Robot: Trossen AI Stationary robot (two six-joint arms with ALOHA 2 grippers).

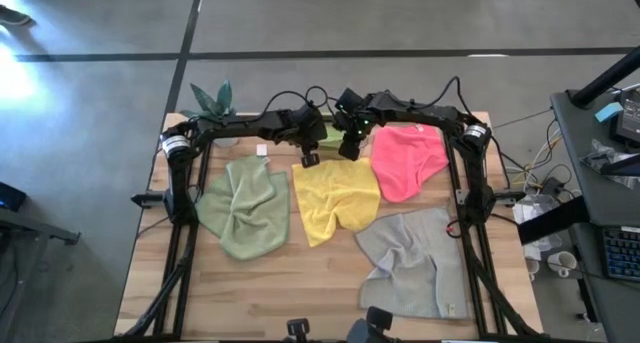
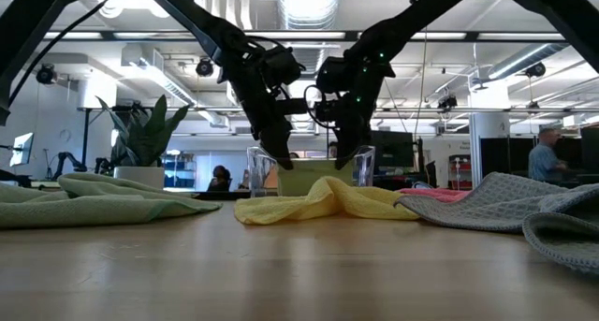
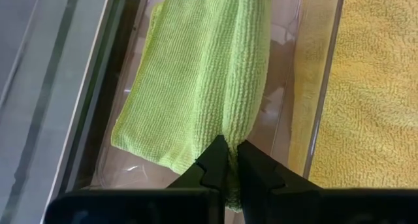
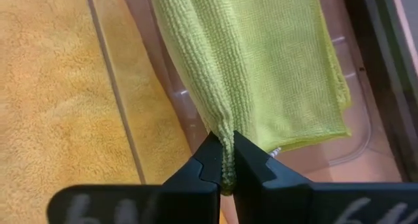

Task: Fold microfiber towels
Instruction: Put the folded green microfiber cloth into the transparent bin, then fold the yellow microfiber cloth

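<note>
Lying on wooden table point(image 1: 330, 283): towels, apparently four.

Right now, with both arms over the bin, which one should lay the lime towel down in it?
Neither alone: the left gripper and the right gripper are each shut on an edge of the lime green towel, which hangs into the clear bin. Lower both together; releasing one side would probably spoil the fold.

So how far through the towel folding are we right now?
Early on. In hand: both end effectors, left and right, are shut on the folded lime green towel, holding it in the clear bin at the table's far edge. Left: the sage green towel, yellow towel, hot pink towel and light grey towel lie rumpled and unfolded on the table.
</note>
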